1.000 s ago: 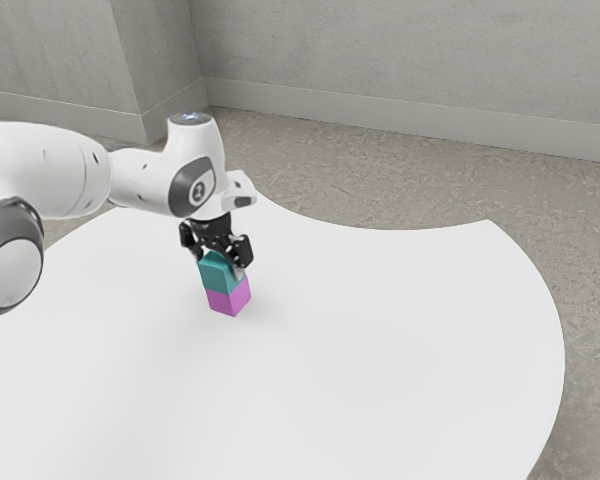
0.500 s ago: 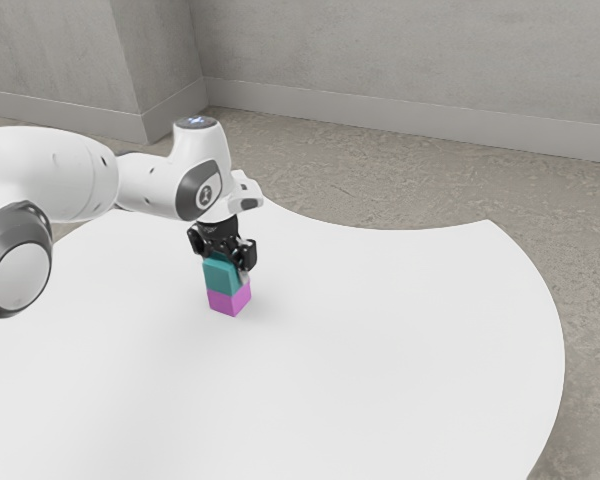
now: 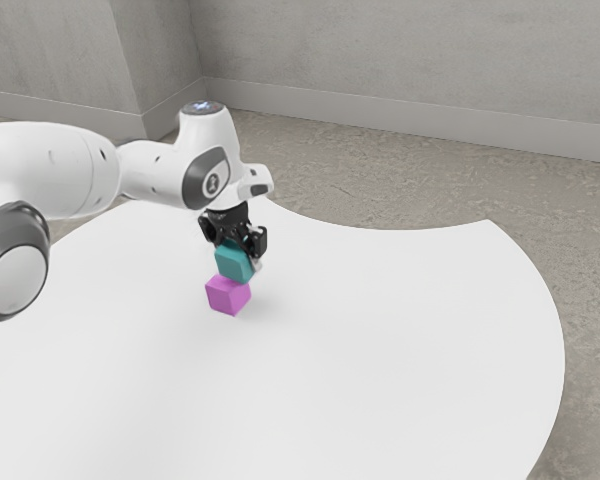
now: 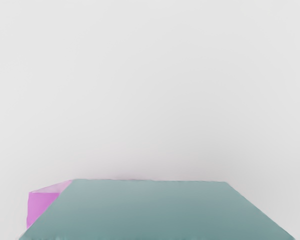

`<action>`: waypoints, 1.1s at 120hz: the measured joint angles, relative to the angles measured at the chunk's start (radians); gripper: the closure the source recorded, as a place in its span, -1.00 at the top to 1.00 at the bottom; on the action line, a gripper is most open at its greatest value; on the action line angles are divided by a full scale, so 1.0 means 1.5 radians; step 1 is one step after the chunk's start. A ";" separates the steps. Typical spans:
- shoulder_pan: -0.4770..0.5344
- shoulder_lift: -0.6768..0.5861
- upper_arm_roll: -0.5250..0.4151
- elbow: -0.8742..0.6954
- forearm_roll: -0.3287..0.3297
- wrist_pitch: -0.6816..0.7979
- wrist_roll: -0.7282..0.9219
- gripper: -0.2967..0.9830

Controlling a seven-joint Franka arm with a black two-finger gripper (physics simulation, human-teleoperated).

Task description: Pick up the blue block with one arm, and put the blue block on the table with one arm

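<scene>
Within our black two-finger tool (image 3: 238, 256): teal-blue cube-shaped block (image 3: 234, 263), pinched and raised | handling: probably light, rigid, slick; we'd grip mid-height on opposite flat sides | just below: magenta cube (image 3: 227, 296), contact unclear to us | beyond: smooth white worktop (image 3: 410, 330)

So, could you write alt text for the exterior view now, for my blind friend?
A black gripper on a white robot arm from the exterior view's left holds a teal block just above a magenta block on a white table; a grey wall stands behind.
</scene>
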 joint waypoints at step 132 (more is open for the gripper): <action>-0.093 0.065 0.001 0.021 -0.117 0.000 0.001 0.34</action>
